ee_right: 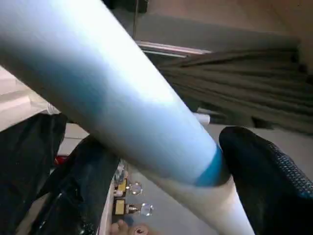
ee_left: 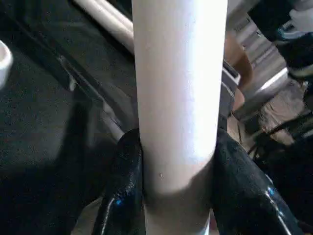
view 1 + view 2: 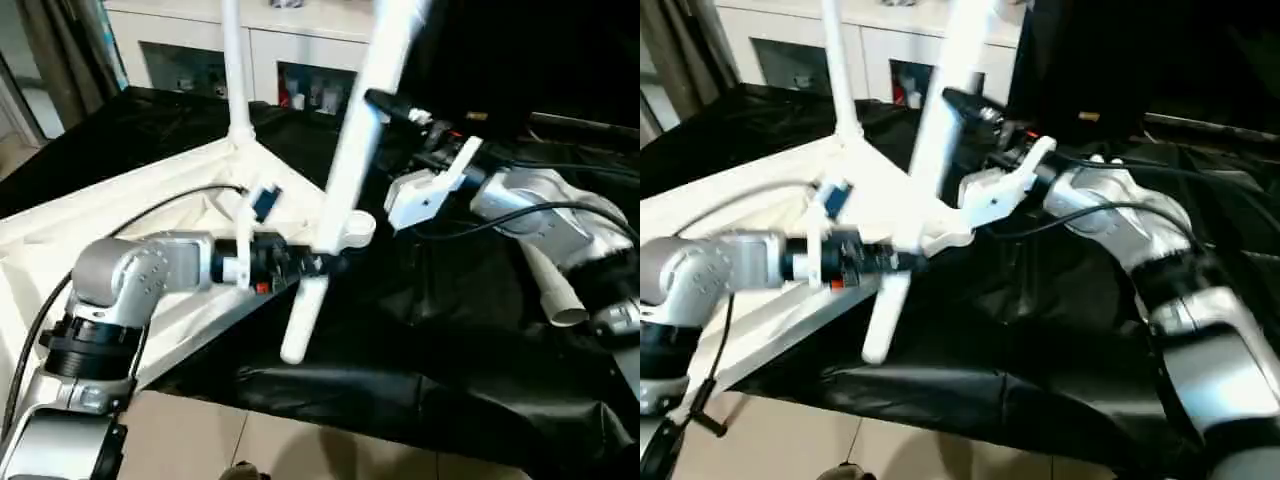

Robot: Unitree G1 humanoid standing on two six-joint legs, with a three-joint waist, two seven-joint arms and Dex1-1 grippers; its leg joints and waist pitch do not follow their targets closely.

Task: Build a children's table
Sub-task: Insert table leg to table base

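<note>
- The children's table (image 3: 150,200) is seen lying upside down on a black cloth (image 3: 400,370), white plastic, underside up, with a rounded corner toward the middle of the head view.
- 1 white tube leg (image 3: 236,70) is seen standing upright in a corner socket of the tabletop, near the white cabinet (image 3: 290,40) behind.
- A 2nd leg (image 3: 345,160), long, round and white, is held tilted in the air above the table's near corner; its lower end (image 3: 296,345) hangs past the table edge, over the cloth.
- The left gripper (image 2: 178,196) is clamped on this loose leg; both black fingers (image 2: 124,191) are pressed against the tube's sides.
- The right gripper (image 3: 375,100) is placed higher up the same leg; its fingers (image 1: 264,171) are spread wide either side of the tube, and contact cannot be told.
- Another white tube (image 3: 555,290) is seen lying on the cloth beside the right forearm.
</note>
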